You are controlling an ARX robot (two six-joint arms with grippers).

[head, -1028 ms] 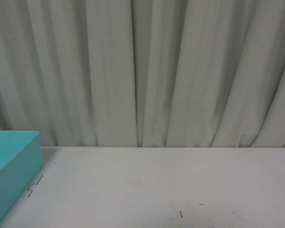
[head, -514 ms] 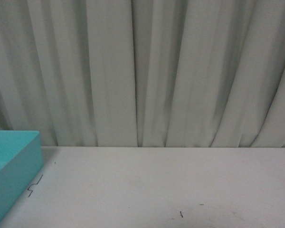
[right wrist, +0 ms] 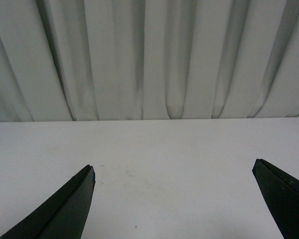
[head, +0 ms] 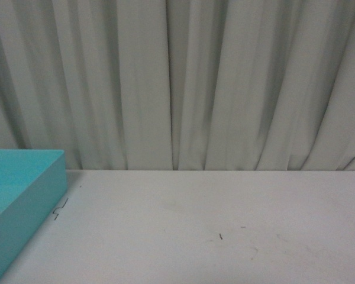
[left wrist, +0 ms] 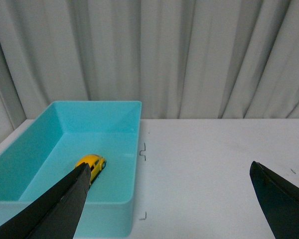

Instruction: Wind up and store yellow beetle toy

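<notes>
- Yellow beetle toy lying inside the teal box, at the left end of the white bench.
- Left pincer spread wide, holding nothing, above the box's near edge.
- Right pincer spread wide too, holding nothing, over bare bench.
- Storing looks done; next, likely just pulling both arms away.

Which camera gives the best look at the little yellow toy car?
The left wrist view: the small rounded yellow toy car sits plainly inside the turquoise plastic bin, partly behind a pincer finger. The front view catches only a yellow sliver at the picture's edge. The right wrist view shows none of it.
</notes>
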